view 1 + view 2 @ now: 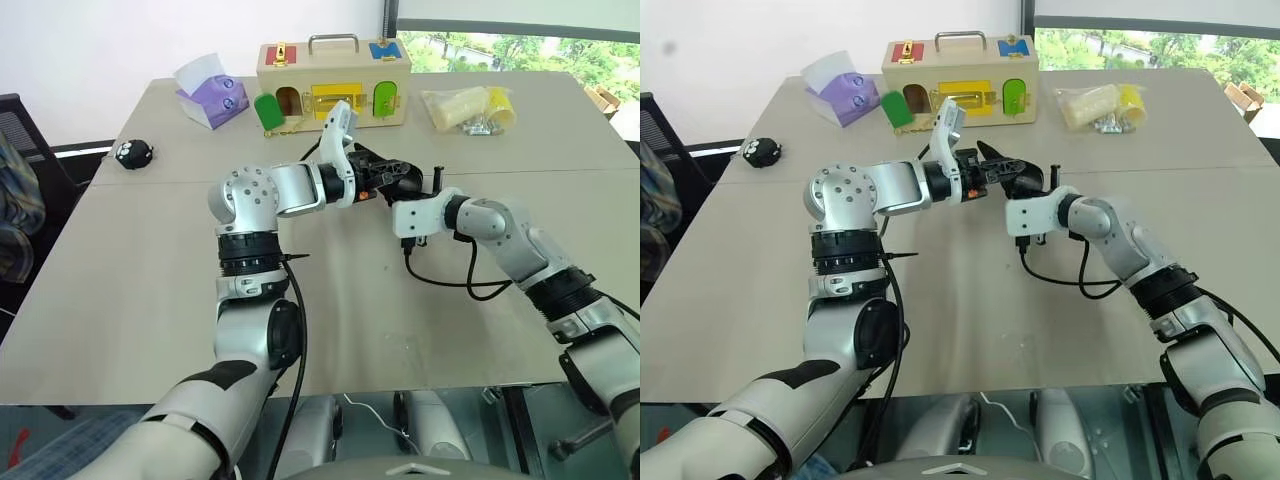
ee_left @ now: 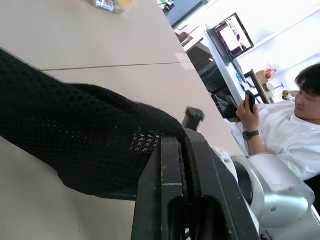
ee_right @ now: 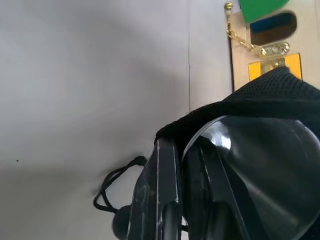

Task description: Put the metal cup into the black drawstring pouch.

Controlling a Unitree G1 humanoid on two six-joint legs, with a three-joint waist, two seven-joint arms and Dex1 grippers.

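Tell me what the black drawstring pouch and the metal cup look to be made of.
The black drawstring pouch: soft, matte open-weave mesh fabric; small holes show through it and it drapes limply from the left gripper.

The metal cup: likely polished steel; its smooth curved surface is mirror-glossy, with a bright highlight along the rim, beside the right gripper.

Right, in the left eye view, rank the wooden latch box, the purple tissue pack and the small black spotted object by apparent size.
1. Wooden latch box, clearly largest.
2. Purple tissue pack.
3. Small black spotted object, smallest, though it lies somewhat nearer the camera than the other two.
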